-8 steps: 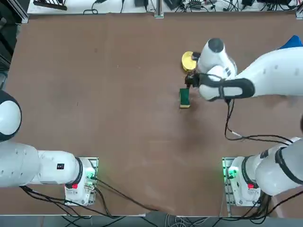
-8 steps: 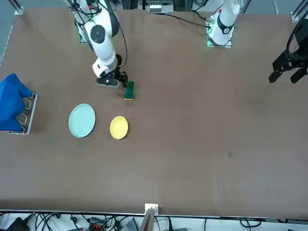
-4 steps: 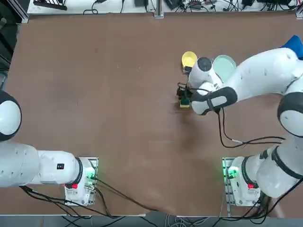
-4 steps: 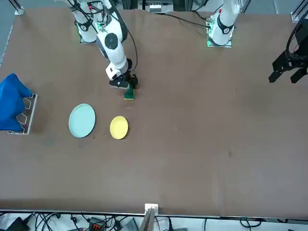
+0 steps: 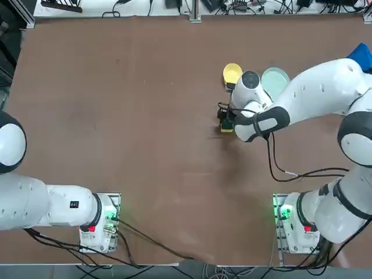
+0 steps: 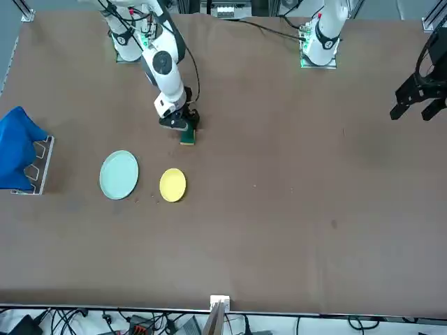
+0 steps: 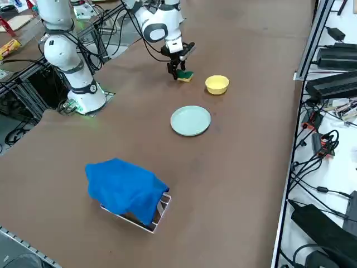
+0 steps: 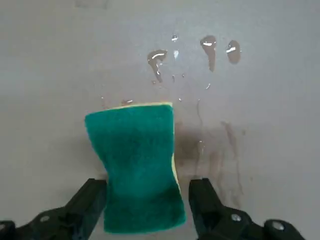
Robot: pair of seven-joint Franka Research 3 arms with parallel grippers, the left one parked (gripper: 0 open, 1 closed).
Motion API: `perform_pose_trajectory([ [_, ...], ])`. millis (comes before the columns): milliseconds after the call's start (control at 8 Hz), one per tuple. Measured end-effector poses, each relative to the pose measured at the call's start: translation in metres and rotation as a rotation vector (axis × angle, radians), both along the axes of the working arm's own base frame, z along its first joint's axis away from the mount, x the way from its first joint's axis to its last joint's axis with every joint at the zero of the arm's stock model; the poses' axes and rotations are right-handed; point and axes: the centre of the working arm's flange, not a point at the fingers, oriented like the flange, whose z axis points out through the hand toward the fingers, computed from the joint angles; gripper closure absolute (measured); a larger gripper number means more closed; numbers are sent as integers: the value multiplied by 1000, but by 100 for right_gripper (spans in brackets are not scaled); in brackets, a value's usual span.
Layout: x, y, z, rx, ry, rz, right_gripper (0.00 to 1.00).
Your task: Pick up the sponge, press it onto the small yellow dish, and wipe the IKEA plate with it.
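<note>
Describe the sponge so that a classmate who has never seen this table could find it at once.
Start at the brown table and follow the working white arm to the right gripper, whose open fingers stand on either side of the sponge. It lies near the small yellow dish and the IKEA plate. Unlike those round dishes, it is a small rectangular block, green-topped over yellow.

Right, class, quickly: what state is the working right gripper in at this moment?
Right gripper: open, one finger on each side of the green-topped, yellow-bottomed rectangular sponge on the brown table; nothing held.

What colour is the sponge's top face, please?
Dark green on the sponge, clearest in the right wrist view.
</note>
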Motion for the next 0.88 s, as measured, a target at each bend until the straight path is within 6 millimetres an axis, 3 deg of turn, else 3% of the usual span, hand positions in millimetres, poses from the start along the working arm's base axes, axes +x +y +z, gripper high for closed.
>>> perform_pose_trajectory([
  [375,-2,2,-9,1,3,5,5],
  [750,-1,2,-11,1,4,4,22],
  [875,-1,3,-11,2,2,3,36],
])
